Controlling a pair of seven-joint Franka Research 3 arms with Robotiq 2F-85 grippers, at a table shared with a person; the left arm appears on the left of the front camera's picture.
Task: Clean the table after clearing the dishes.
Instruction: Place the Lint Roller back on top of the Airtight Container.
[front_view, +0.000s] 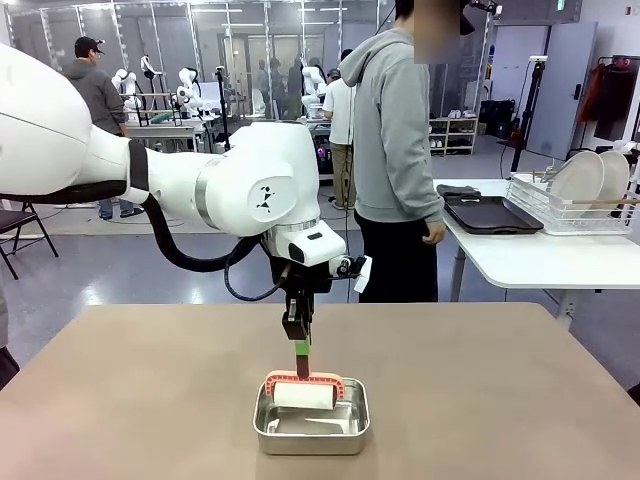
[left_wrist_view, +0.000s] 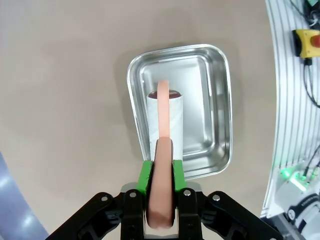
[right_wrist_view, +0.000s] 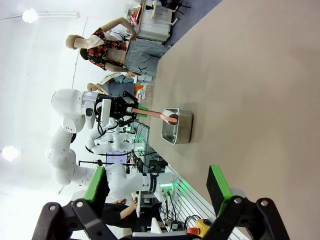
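The left gripper (left_wrist_view: 160, 197) is clenching the salmon-pink handle of a white lint roller (front_view: 303, 392) in the small steel pan (front_view: 312, 428) (dishes apparently cleared); next, releasing it there.

tan table (front_view: 500, 400), matte, level; white plates (front_view: 590, 180) upright in rack, side table

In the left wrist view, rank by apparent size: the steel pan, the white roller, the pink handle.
1. Steel pan, clearly the largest.
2. and 3. White roller and pink handle look similar; the handle sits nearer the camera, held by the left gripper, so unsure.
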